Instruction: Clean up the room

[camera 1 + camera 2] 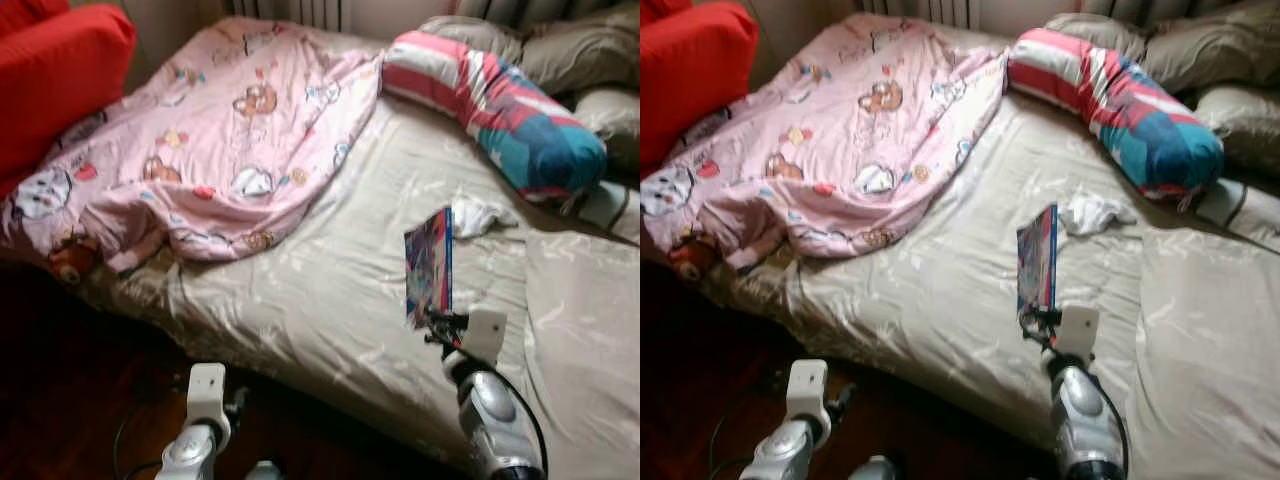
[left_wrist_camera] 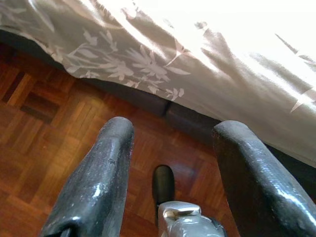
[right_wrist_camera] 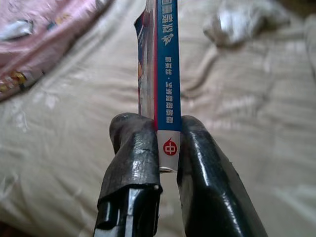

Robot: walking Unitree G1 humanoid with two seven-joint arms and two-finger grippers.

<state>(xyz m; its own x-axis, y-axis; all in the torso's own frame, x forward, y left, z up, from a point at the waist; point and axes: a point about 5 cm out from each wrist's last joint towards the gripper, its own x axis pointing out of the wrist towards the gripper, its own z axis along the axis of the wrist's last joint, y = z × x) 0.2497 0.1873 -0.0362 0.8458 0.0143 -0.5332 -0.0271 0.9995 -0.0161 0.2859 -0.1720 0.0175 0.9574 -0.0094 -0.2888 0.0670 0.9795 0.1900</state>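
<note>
Right gripper (image 3: 168, 148) is clamped on the lower end of a book (image 1: 430, 265) — blue spine pinched between both black fingers (image 3: 133, 153), book held on edge above the beige bedsheet (image 1: 330, 270), spine facing the wrist camera. In the head views the book stands roughly upright over the middle-right of the bed, right arm reaching in from the near edge.

Left gripper (image 2: 170, 163) hangs low off the bed's near side, fingers spread wide with nothing between them. Under it: wood parquet floor (image 2: 49, 128) and the draped edge of the sheet with a leaf pattern.

On the bed:
- pink cartoon-print blanket (image 1: 210, 140), bunched over the far-left part, reaching the left edge
- small crumpled white cloth (image 1: 478, 215) just beyond the book, lying on the sheet
- striped pillow (image 1: 495, 105) — pink, white, teal, navy — at the far right, near the white cloth but not touching it
- beige pillows (image 1: 570, 50) behind the striped one, at the head end

Red cushion (image 1: 55, 75) sits at the far left, beside the pink blanket.
</note>
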